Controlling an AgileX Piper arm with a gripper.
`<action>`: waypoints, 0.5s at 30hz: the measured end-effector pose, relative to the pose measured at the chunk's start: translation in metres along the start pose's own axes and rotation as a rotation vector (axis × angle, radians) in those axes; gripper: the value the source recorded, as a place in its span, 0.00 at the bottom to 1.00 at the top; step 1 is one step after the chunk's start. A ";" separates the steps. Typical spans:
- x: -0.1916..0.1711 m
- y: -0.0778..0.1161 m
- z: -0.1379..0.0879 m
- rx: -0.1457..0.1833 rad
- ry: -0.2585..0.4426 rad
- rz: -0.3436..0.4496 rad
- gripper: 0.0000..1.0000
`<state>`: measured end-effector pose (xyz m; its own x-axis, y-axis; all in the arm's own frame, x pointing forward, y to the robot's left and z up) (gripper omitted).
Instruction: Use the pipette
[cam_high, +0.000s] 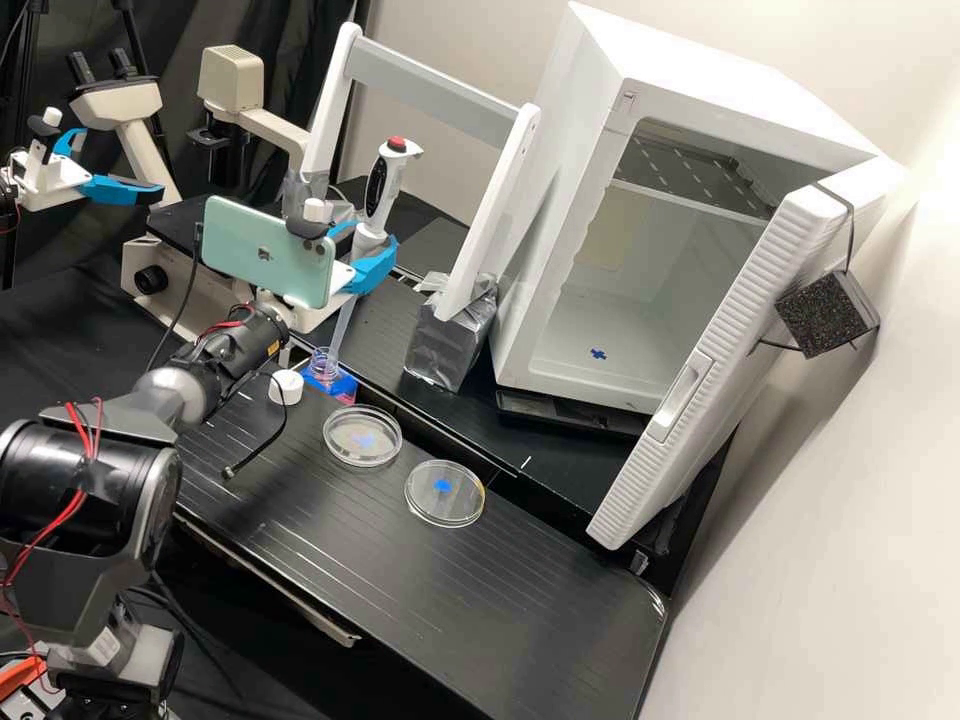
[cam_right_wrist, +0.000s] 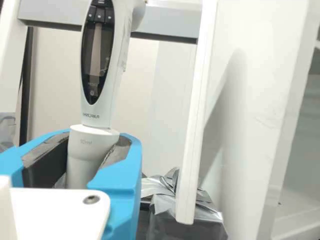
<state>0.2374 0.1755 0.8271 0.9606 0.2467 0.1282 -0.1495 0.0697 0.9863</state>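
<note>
Left of centre in the high view, one white cap (cam_high: 286, 386) lies near the bench's (cam_high: 540, 590) back edge, one bottle (cam_high: 323, 368) just beside it. Above, the gripper (cam_high: 366, 246) pinches one pipette (cam_high: 382, 190), long axis leaning (red button uppermost), tip down-left toward the bottle. Mid-frame, two dishes (cam_high: 444, 508); bench top stretches beyond, lower right.

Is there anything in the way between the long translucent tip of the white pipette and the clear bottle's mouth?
Nothing visible does: the tip points down at the mouth of the clear bottle, and the round white cap lies beside it. The tool grips the white pipette.
</note>
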 end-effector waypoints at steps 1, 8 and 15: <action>-0.004 -0.002 0.000 0.000 0.007 0.008 0.00; -0.015 -0.013 0.002 -0.012 0.036 0.055 0.00; -0.015 -0.037 0.013 -0.008 -0.002 0.002 0.00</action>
<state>0.2319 0.1572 0.7902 0.9609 0.2445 0.1304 -0.1533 0.0773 0.9851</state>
